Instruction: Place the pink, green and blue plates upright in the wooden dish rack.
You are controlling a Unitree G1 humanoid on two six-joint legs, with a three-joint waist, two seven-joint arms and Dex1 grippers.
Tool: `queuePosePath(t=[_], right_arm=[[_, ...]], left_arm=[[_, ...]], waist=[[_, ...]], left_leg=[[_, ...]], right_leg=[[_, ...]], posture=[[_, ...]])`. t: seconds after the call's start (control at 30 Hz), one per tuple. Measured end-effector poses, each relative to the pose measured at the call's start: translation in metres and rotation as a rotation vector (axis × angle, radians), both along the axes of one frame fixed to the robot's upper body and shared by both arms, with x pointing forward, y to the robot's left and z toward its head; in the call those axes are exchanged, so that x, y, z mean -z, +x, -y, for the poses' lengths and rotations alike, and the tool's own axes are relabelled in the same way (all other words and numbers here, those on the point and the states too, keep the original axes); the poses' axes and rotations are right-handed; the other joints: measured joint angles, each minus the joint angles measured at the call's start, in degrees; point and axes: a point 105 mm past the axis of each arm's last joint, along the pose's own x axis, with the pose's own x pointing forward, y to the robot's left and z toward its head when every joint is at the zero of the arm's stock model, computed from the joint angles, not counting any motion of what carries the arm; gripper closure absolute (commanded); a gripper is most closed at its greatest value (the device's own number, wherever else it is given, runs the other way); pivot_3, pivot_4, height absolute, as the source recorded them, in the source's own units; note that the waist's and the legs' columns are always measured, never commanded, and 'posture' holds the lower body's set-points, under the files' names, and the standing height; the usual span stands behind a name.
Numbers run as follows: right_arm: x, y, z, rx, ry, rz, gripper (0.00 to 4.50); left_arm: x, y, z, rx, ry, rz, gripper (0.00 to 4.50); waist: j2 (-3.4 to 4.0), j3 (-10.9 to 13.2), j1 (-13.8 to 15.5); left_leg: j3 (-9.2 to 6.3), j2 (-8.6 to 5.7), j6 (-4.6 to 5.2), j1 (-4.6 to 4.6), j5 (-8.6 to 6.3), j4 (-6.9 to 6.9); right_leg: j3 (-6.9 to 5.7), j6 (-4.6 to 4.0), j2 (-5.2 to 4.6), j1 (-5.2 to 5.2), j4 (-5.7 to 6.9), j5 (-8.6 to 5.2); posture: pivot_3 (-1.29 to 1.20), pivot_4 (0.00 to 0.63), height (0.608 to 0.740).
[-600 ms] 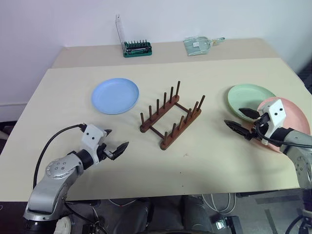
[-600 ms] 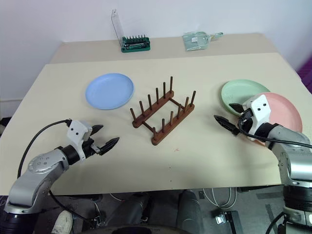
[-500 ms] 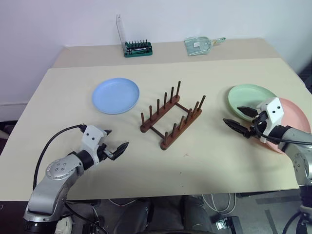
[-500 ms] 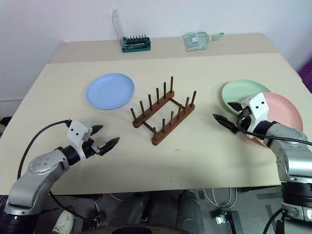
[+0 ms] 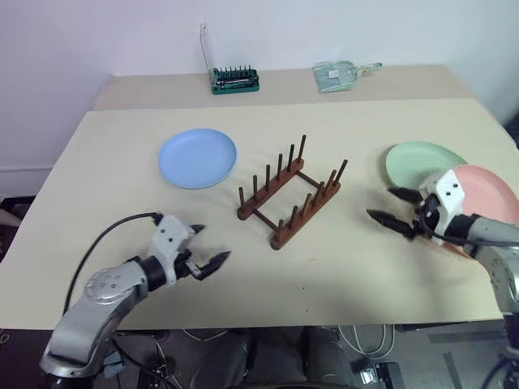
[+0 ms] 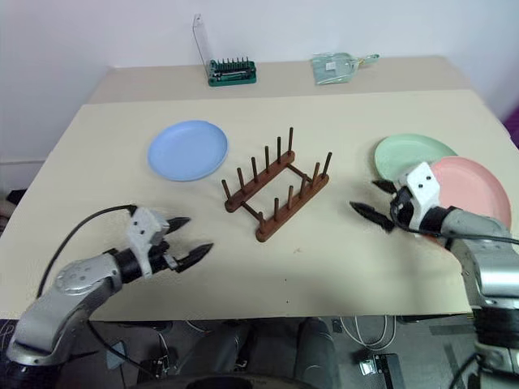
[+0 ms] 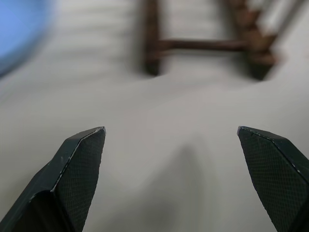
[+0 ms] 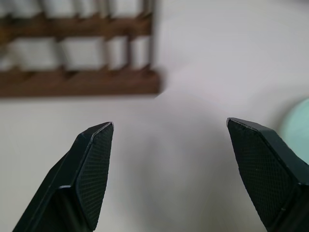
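Observation:
The blue plate point(image 5: 197, 158) lies flat at the table's left middle. In the centre stands the dark wooden dish rack point(image 5: 289, 192) with nothing between its pegs. At the right the green plate point(image 5: 422, 162) lies flat, and the pink plate point(image 5: 486, 194) overlaps its near edge. My left gripper point(image 5: 212, 243) hovers open near the front edge, pointing toward the rack point(image 7: 203, 46), with the blue plate point(image 7: 19, 34) off to one side. My right gripper point(image 5: 381, 203) is open and empty, just left of the two plates, aimed at the rack point(image 8: 79, 53).
A green screwdriver-bit holder point(image 5: 235, 79) with a raised clear lid and a clear packet point(image 5: 340, 74) sit on the back strip of the table. Bare tabletop point(image 5: 340, 267) lies between the rack and the front edge.
The whole view has shifted slightly. My left gripper has slid a little right and toward the front edge. My right gripper has drifted off the green plate's rim toward the rack.

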Motion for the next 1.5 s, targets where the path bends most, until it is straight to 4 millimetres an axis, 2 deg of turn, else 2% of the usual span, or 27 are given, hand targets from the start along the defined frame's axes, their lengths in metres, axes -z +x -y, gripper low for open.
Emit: queuePosePath(t=[0.13,0.23,0.33,0.4,0.5,0.63,0.7,0.87,0.97,1.17,1.37,1.43,1.5], right_arm=[[-0.004,-0.015,-0.008,-0.012,-0.010,0.007,0.69],[-0.012,-0.018,-0.018,-0.014,-0.003,0.042,0.69],[-0.012,-0.023,-0.029,-0.011,0.020,0.046,0.69],[-0.012,-0.026,-0.035,-0.023,0.027,0.043,0.69],[-0.017,-0.029,-0.042,-0.034,0.033,0.052,0.67],[-0.017,-0.034,-0.049,-0.046,0.045,0.046,0.67],[-0.014,-0.035,-0.048,-0.041,0.045,0.036,0.67],[-0.004,-0.041,-0.043,-0.037,0.035,-0.015,0.67],[0.007,-0.053,-0.036,-0.048,0.009,-0.085,0.67],[0.013,-0.061,-0.032,-0.022,0.015,-0.091,0.67],[0.015,-0.066,-0.035,0.019,0.030,-0.060,0.67],[0.015,-0.066,-0.035,0.023,0.025,-0.050,0.67],[0.015,-0.066,-0.034,0.036,0.027,-0.043,0.67]], left_arm=[[-0.002,0.009,0.037,0.099,-0.028,0.006,0.00],[0.009,0.013,0.066,0.146,-0.029,-0.022,0.00],[0.019,0.015,0.085,0.146,-0.056,-0.067,0.00],[0.019,0.014,0.099,0.154,-0.076,-0.076,0.00],[0.020,0.023,0.108,0.108,-0.061,-0.053,0.86],[0.022,0.032,0.102,0.048,-0.039,-0.020,2.96],[0.016,0.035,0.101,0.040,-0.040,0.013,3.74],[0.019,0.039,0.093,0.111,0.036,0.057,3.73],[0.019,0.043,0.091,0.251,0.085,0.094,3.73],[0.008,0.062,0.117,0.557,0.120,0.133,3.73],[0.012,0.074,0.135,0.658,0.151,0.163,3.73],[0.013,0.075,0.135,0.669,0.151,0.163,2.67],[0.014,0.078,0.132,0.659,0.150,0.155,1.84]], waist=[[0.09,0.0,0.0],[0.04,0.0,0.0],[0.05,0.0,0.2],[0.02,0.1,0.2],[0.01,0.1,0.3],[0.02,0.0,0.2],[0.03,0.0,0.2],[0.06,0.0,0.2],[0.05,0.0,0.5],[0.01,0.0,0.4],[-0.08,0.1,0.1],[-0.13,0.1,0.1],[-0.14,0.1,0.1]], left_leg=[[0.08,0.02,0.00,0.05,0.00,0.00],[0.13,0.05,0.01,0.06,0.00,0.01],[0.12,0.07,-0.01,0.03,0.01,0.01],[0.12,0.07,-0.06,0.00,0.05,0.01],[0.12,0.07,-0.12,-0.01,0.09,0.01],[0.13,0.08,-0.12,-0.01,0.08,0.01],[0.14,0.08,-0.17,0.00,0.11,0.01],[0.15,0.08,-0.16,0.01,0.11,0.01],[0.13,0.08,-0.16,-0.02,0.12,0.03],[0.16,0.06,-0.15,-0.10,0.12,0.08],[0.21,0.08,-0.09,-0.13,0.09,0.04],[0.22,0.07,-0.08,-0.13,0.09,0.06],[0.22,0.07,-0.08,-0.11,0.09,0.07]], right_leg=[[0.04,-0.01,0.01,0.01,0.00,0.02],[0.05,-0.02,0.02,0.01,-0.01,0.03],[0.05,-0.02,0.03,-0.01,-0.03,0.03],[0.05,-0.01,0.03,0.02,-0.13,0.03],[0.04,-0.02,0.06,0.10,-0.34,0.08],[0.04,-0.01,0.09,0.13,-0.51,0.16],[0.04,0.02,0.08,0.15,-0.53,0.18],[0.03,0.03,0.09,0.17,-0.56,0.20],[-0.02,0.03,0.09,0.19,-0.59,0.21],[-0.01,0.18,0.07,0.18,-0.75,0.35],[0.03,0.20,0.07,0.09,-0.76,0.36],[0.03,0.21,0.07,0.11,-0.77,0.37],[0.03,0.24,0.08,0.13,-0.76,0.39]], posture=[[0.00,0.150,0.738],[0.00,0.150,0.738],[0.00,0.150,0.738],[0.00,0.150,0.738],[0.00,0.150,0.738],[0.00,0.150,0.738],[0.00,0.150,0.738],[0.00,0.150,0.738],[0.00,0.150,0.738],[0.00,0.150,0.738],[0.00,0.150,0.738],[0.00,0.150,0.738],[0.00,0.150,0.738]])
